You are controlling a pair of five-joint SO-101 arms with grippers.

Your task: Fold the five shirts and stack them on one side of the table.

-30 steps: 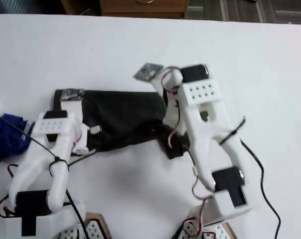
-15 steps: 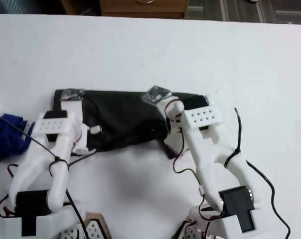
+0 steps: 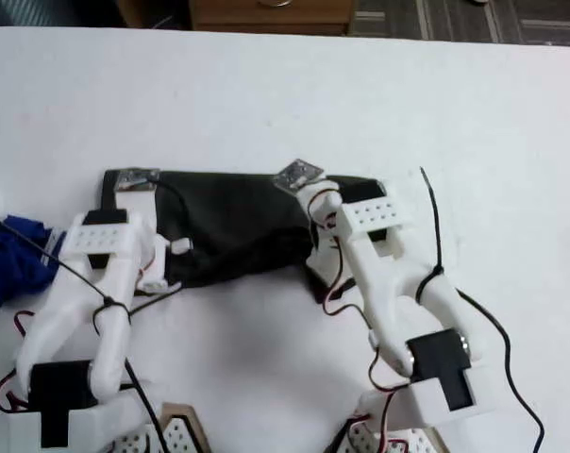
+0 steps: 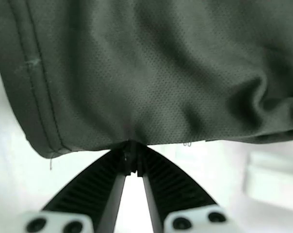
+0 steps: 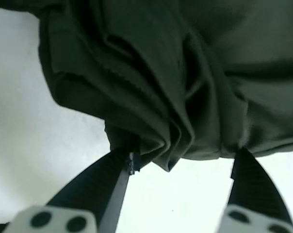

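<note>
A black shirt [image 3: 228, 222] lies crumpled across the middle of the white table [image 3: 266, 85]. At the shirt's left end, my left gripper [image 3: 129, 181] is shut on its hem. The left wrist view shows the fingertips [image 4: 132, 162] pinched together on the edge of the black shirt [image 4: 151, 73]. Over the shirt's right part, my right gripper [image 3: 302, 179] stands open. In the right wrist view its gripper [image 5: 183, 160] has its fingers wide apart, with bunched folds of the black shirt [image 5: 151, 87] between and beyond them.
A blue shirt [image 3: 9, 260] lies bunched at the table's left edge, beside the left arm. Wooden furniture [image 3: 266, 11] stands past the far edge. Bare tabletop spreads on the far side and to the right.
The right arm has drawn back toward its base, bringing its gripper from past the shirt's far edge down onto the shirt. The left arm has not moved.
</note>
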